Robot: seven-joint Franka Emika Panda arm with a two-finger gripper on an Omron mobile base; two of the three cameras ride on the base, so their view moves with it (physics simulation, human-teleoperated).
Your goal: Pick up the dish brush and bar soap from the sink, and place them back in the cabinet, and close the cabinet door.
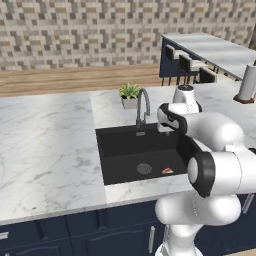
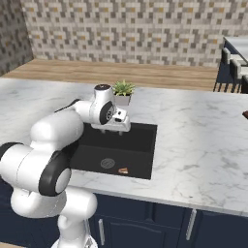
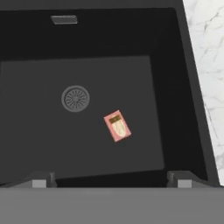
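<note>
The black sink (image 1: 125,150) (image 2: 140,145) (image 3: 43,131) is sunk into the white marble counter. The bar soap (image 1: 168,170) (image 2: 123,170) (image 3: 117,125), a small orange-tan block, lies flat on the basin floor to the right of the round drain (image 3: 75,98). My gripper (image 2: 117,129) (image 3: 111,180) hangs above the sink toward its front and points down into it. It is open, with nothing between the fingers, and well above the soap. The dish brush is out of view.
A chrome gooseneck faucet (image 1: 142,105) and a small potted plant (image 1: 130,94) (image 2: 123,91) stand behind the sink. A tall grey cylinder (image 1: 247,82) stands on the counter at far right. Navy base cabinets (image 1: 100,235) run below the counter. Stools (image 1: 187,65) stand by an island behind.
</note>
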